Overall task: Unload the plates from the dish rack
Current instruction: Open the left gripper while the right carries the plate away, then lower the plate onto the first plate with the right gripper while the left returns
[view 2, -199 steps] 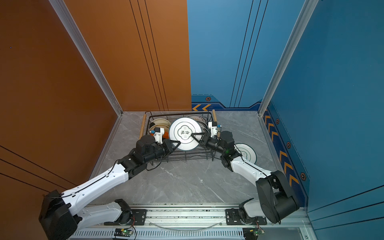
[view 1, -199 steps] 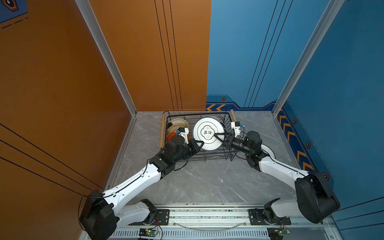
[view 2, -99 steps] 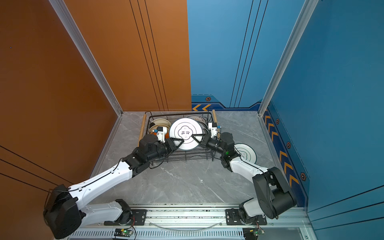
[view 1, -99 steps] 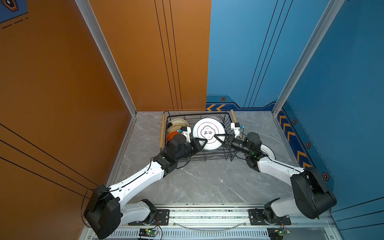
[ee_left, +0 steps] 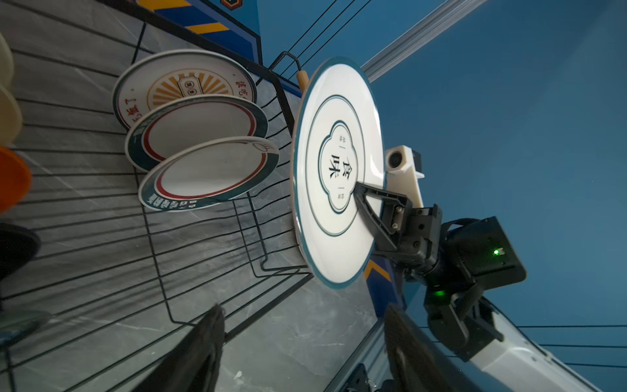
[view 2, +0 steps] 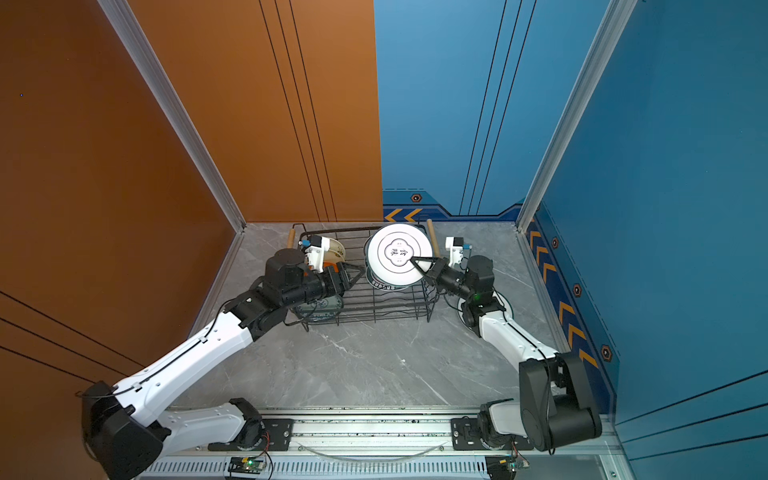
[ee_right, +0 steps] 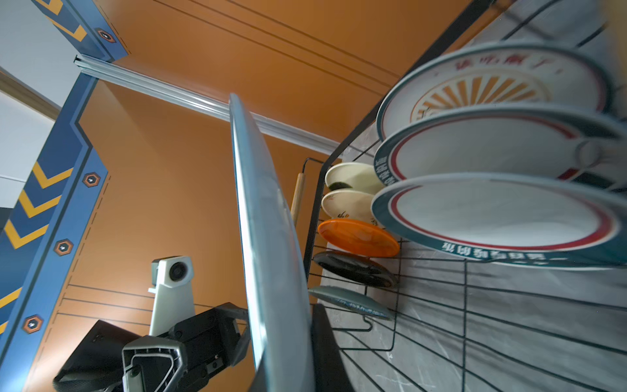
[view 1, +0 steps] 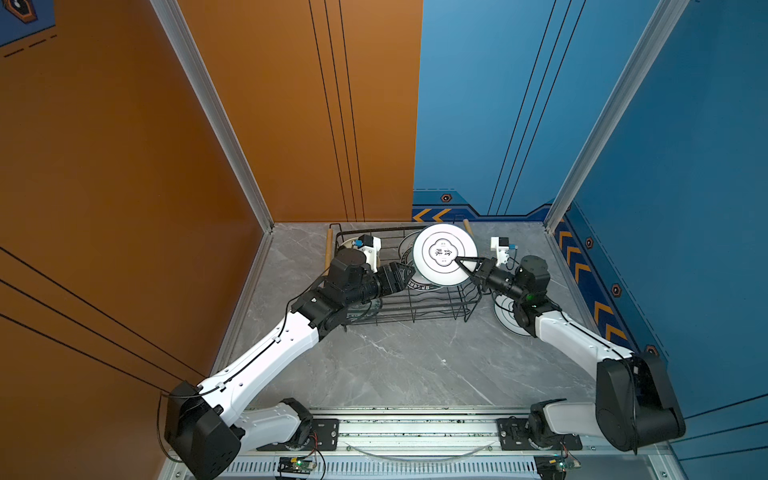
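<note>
A white plate with dark Chinese characters (view 1: pixel 440 243) (view 2: pixel 395 241) (ee_left: pixel 334 142) stands upright above the right end of the dish rack (view 1: pixel 415 309) (view 2: pixel 374 309). My right gripper (view 1: pixel 457 261) (view 2: pixel 412 261) (ee_right: pixel 291 356) is shut on this plate's lower right edge (ee_right: pixel 268 237). My left gripper (view 1: pixel 409 272) (view 2: pixel 355 274) (ee_left: pixel 302 322) hangs open over the rack's left half, apart from the plate, with nothing in it. Upright in the rack (ee_left: pixel 101 203) are a sunburst plate (ee_left: pixel 183 85) and two green-rimmed plates (ee_left: pixel 196 129) (ee_left: pixel 210 173). Further along are cream (ee_right: pixel 353 176), orange (ee_right: pixel 356 236) and black (ee_right: pixel 353 268) plates.
Another white plate (view 1: pixel 507 318) (view 2: pixel 505 309) lies flat on the grey table right of the rack, partly under my right arm. Wooden handles (view 1: pixel 329 249) (view 2: pixel 432 241) cap the rack's ends. Orange and blue walls close in behind and at both sides.
My left gripper has opened, let go of the character plate and risen a little. My right gripper has shut on the plate and carried it up and to the right.
</note>
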